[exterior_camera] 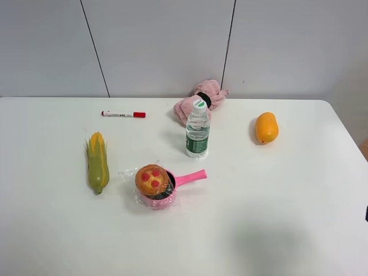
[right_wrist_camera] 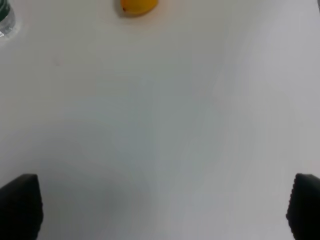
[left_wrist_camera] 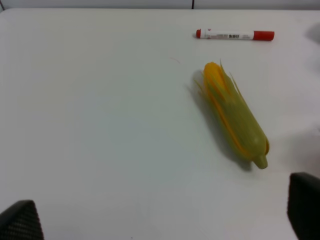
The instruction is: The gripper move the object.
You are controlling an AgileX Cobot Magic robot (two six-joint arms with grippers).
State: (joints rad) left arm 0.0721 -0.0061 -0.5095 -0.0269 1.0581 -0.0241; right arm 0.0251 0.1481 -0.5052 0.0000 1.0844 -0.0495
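The object, a round golden-brown pastry (exterior_camera: 152,179) with red spots in crinkly clear plastic, sits on top of a small pink saucepan (exterior_camera: 172,190) near the table's middle front. Only a dark sliver of my right gripper shows in the high view, at the right edge. My left gripper (left_wrist_camera: 162,220) is open and empty; only its dark fingertips (left_wrist_camera: 21,221) show at the frame corners, over bare table near the corn. My right gripper (right_wrist_camera: 162,207) is open and empty, its fingertips (right_wrist_camera: 20,205) wide apart over bare table. The pastry does not show in either wrist view.
A corn cob (exterior_camera: 97,161) lies left of the pan, also in the left wrist view (left_wrist_camera: 235,115). A red marker (exterior_camera: 123,114) lies at the back left. A water bottle (exterior_camera: 197,129), a pink cloth toy (exterior_camera: 201,99) and an orange mango (exterior_camera: 266,127) stand further back.
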